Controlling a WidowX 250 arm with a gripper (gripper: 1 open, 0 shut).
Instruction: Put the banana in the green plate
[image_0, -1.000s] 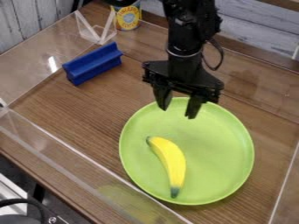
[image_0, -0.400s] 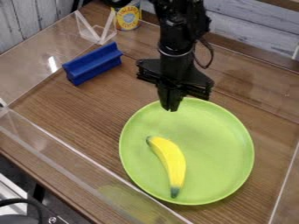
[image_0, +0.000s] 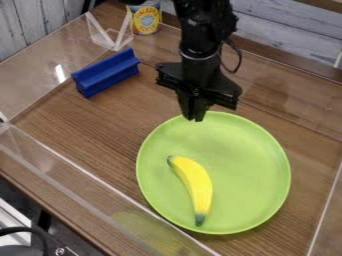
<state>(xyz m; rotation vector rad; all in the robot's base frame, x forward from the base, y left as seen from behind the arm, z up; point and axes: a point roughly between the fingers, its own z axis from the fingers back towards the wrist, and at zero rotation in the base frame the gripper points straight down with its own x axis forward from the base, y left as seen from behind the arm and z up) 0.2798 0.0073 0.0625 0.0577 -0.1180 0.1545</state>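
Wooden boards in a brown tone make the table (image_0: 80, 140) in the only view, and low clear walls run along its left and front edges. On the table lies the green plate (image_0: 247, 160), round, with a shallow rim, in the lower right part of the picture. Inside this plate rests the banana (image_0: 193, 184), on the left half, lying flat with its dark tip toward the front rim. It touches nothing else than the plate.

Above the far rim of the plate hangs the black gripper (image_0: 197, 110), pointing down. Its two fingers stand very near to each other, almost together, and nothing is between them; it is apart from the banana.

At the left, well apart from the plate, lies a blue block (image_0: 107, 72). Behind it, at the table's far edge, a yellow container (image_0: 144, 18) stands, partly cut by the frame.
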